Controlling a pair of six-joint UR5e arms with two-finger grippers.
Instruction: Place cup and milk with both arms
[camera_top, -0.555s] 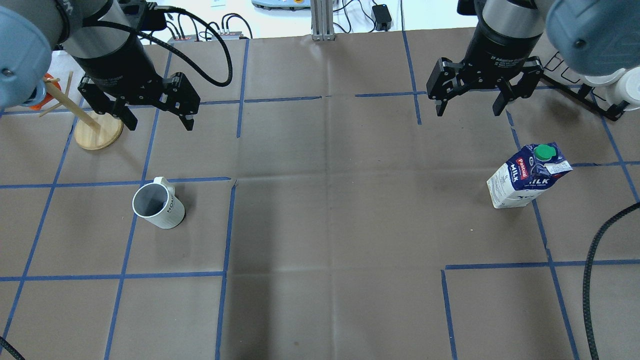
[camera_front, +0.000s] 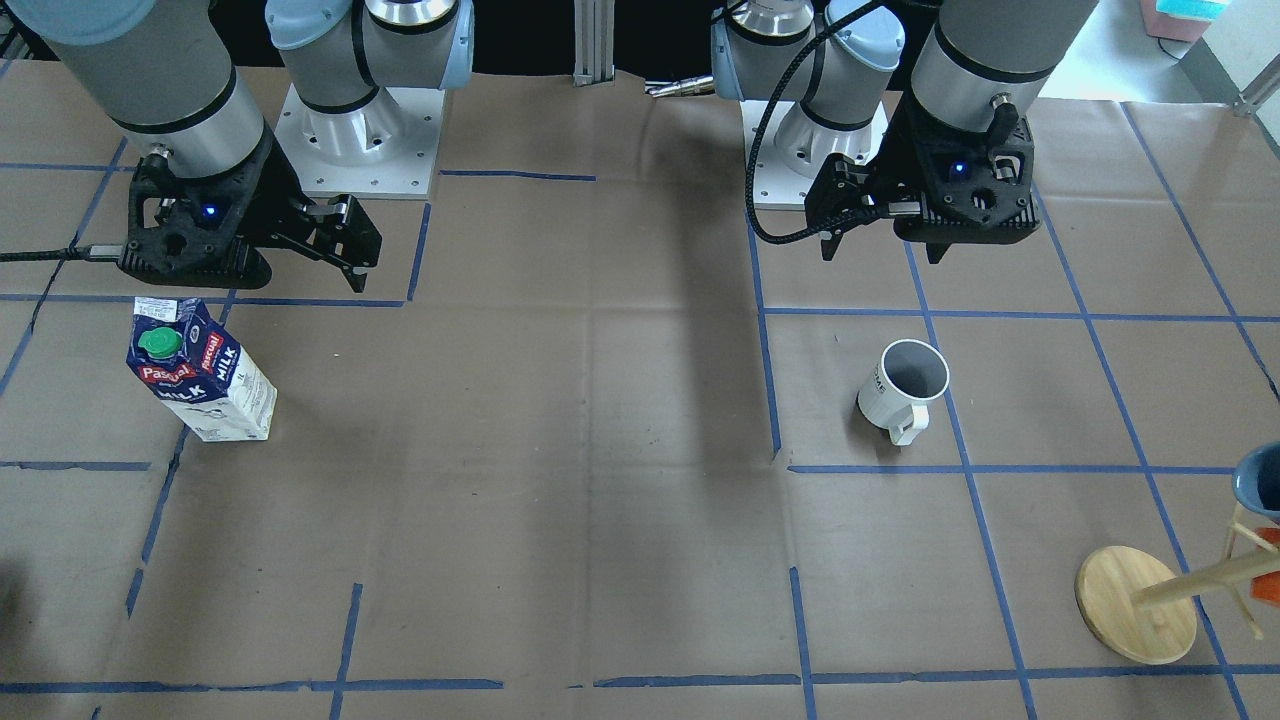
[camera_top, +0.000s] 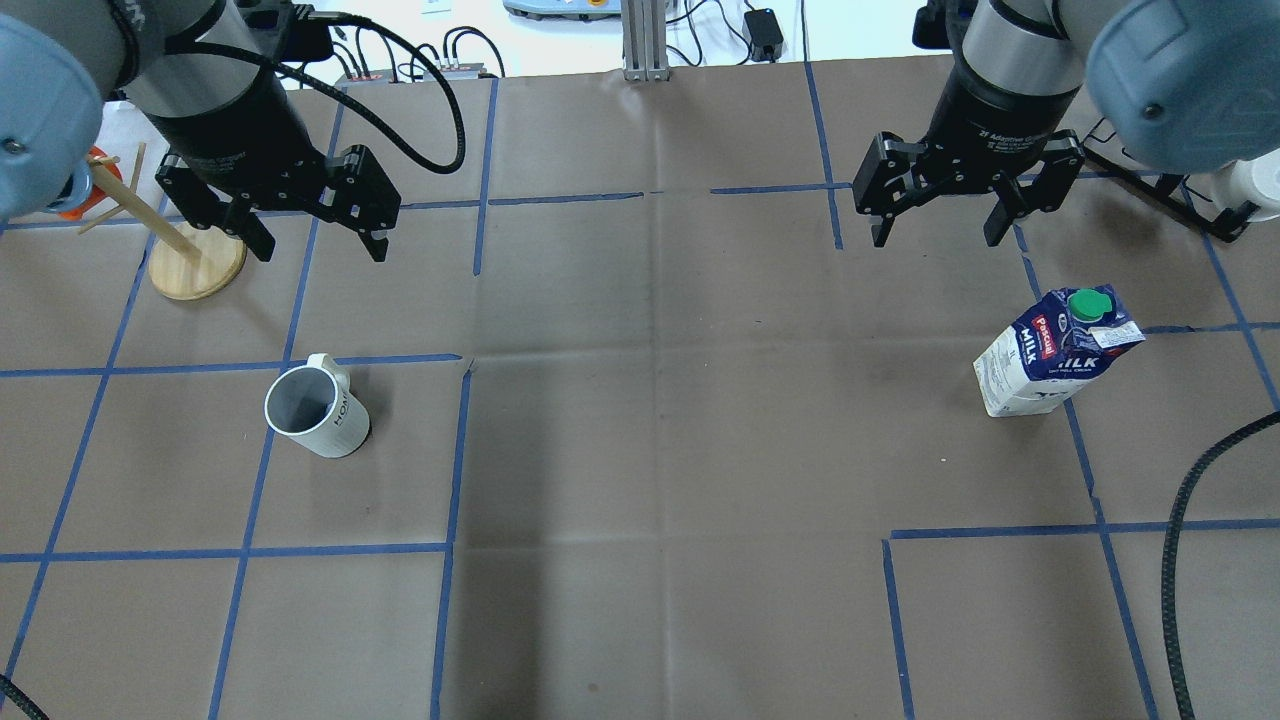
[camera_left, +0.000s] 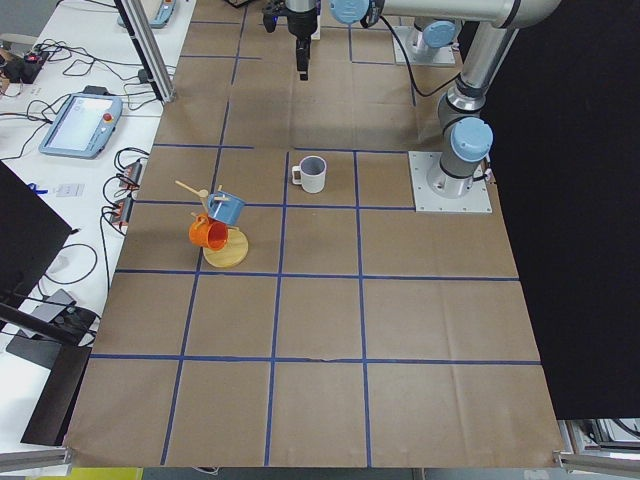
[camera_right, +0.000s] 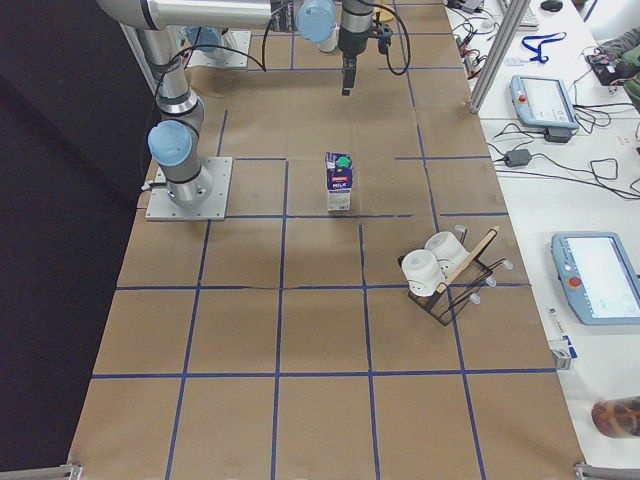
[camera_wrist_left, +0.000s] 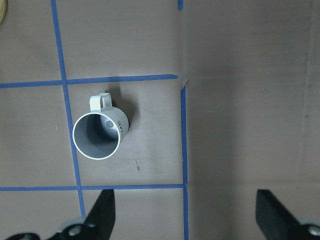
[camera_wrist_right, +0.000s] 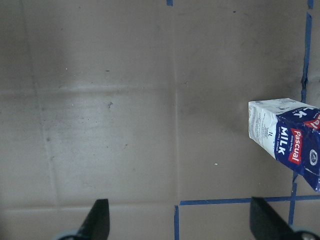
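Observation:
The cup (camera_top: 316, 412), a white mug with a dark grey inside, stands upright on the table's left half; it also shows in the front view (camera_front: 903, 385) and in the left wrist view (camera_wrist_left: 100, 132). My left gripper (camera_top: 322, 250) hangs open and empty above the table, beyond the cup. The milk (camera_top: 1055, 350), a blue and white carton with a green cap, stands upright on the right half; it also shows in the right wrist view (camera_wrist_right: 287, 140). My right gripper (camera_top: 935, 238) is open and empty, beyond the milk and to its left.
A wooden mug tree (camera_top: 197, 262) holding a blue and an orange mug (camera_left: 215, 220) stands at the far left. A black wire rack with white cups (camera_right: 440, 270) stands at the far right. A black cable (camera_top: 1190, 520) lies at the right edge.
My right gripper has dropped a little and shifted slightly nearer the milk. My left gripper, the cup and the milk have not visibly moved.

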